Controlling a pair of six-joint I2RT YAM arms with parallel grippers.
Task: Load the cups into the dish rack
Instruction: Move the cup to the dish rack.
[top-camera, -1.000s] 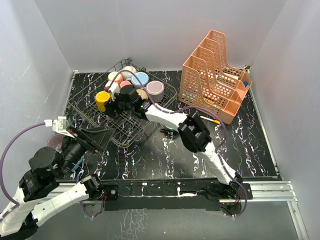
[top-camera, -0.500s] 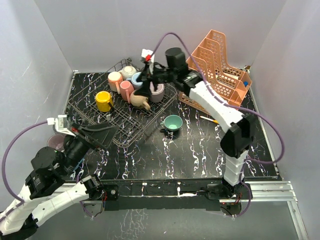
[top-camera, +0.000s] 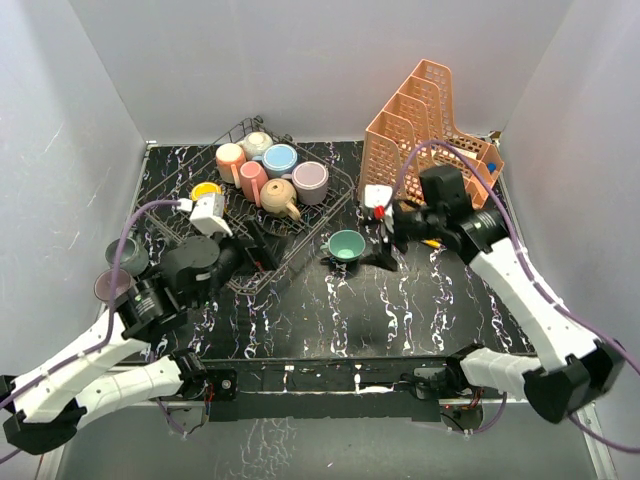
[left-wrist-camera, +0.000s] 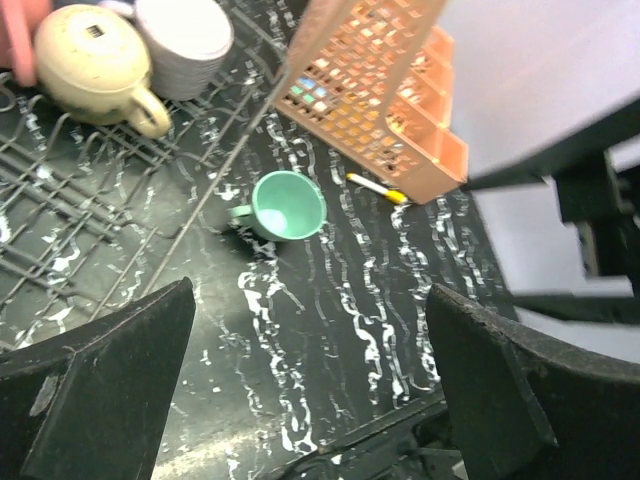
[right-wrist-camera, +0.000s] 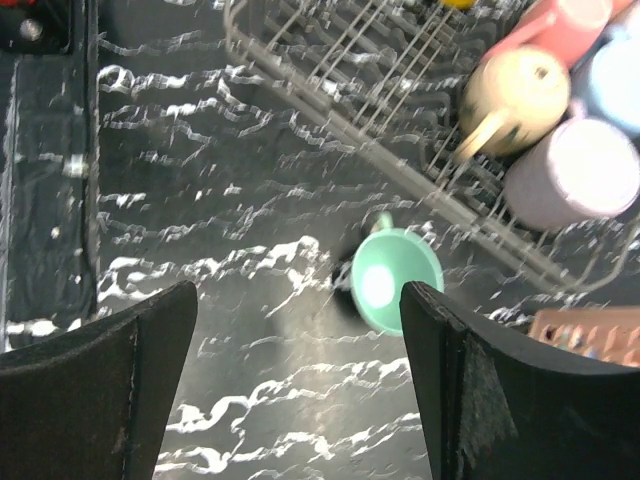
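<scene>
I find left gripper and right gripper spread wide, empty. Teal cup on table, right of rack. Step: fetching it. Next: left gripper lowers, pinches rim.

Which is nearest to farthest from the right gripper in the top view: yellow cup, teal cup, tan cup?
From the right gripper:
1. teal cup, on the table just left of it.
2. tan cup, mid dish rack.
3. yellow cup, at the rack's left edge.
</scene>
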